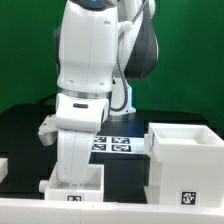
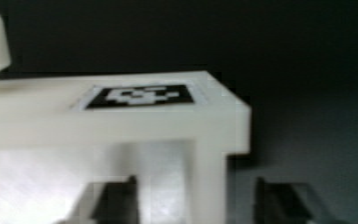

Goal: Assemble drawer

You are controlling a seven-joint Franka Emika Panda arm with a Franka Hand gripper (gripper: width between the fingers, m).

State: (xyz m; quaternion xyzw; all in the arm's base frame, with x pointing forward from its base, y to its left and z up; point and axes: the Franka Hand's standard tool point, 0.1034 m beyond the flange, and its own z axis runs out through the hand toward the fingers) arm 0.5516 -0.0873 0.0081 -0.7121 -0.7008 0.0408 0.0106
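A small white drawer tray lies at the front of the black table, left of centre in the exterior view. My gripper is lowered right onto it. In the wrist view the tray fills the lower left of the frame, with a black-and-white tag on its outer side face. My gripper stands open astride one tray wall. Neither finger touches the wall, and a gap separates each finger from it. The large cube-like housing stands on the exterior view's right, open side up.
The marker board lies flat behind the tray, between the arm and the housing. Another white part shows at the exterior view's left edge. The table's front edge runs just below the tray.
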